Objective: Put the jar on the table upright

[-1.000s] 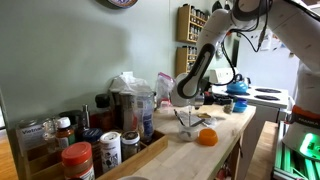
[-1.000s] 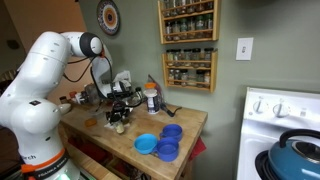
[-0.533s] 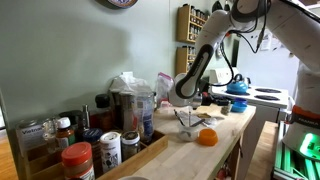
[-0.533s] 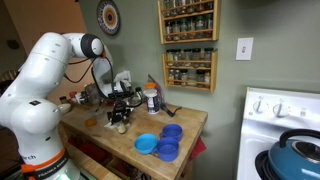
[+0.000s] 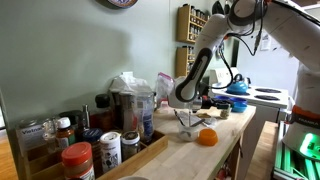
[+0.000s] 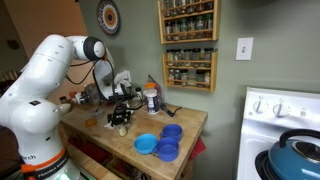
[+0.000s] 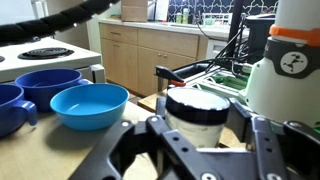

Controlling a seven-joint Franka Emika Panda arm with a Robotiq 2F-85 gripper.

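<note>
In an exterior view the claw hangs low over the worktop, about midway along it, just inboard of an orange round thing at the near edge. Against the pictures a second back the arm has scarcely shifted, and the jar is small but visible here.

In an exterior view from the other side, the claw sits directly over the jar, near the front edge and away from the blue bowls by the stove-end corner. Again there is almost no movement.

In the wrist view the jar stands upright on the worktop, dark lid uppermost, between fingers spread wide on either side. Whether they touch it I cannot tell. The jar looks set down and released, so the task seems all but finished.
</note>
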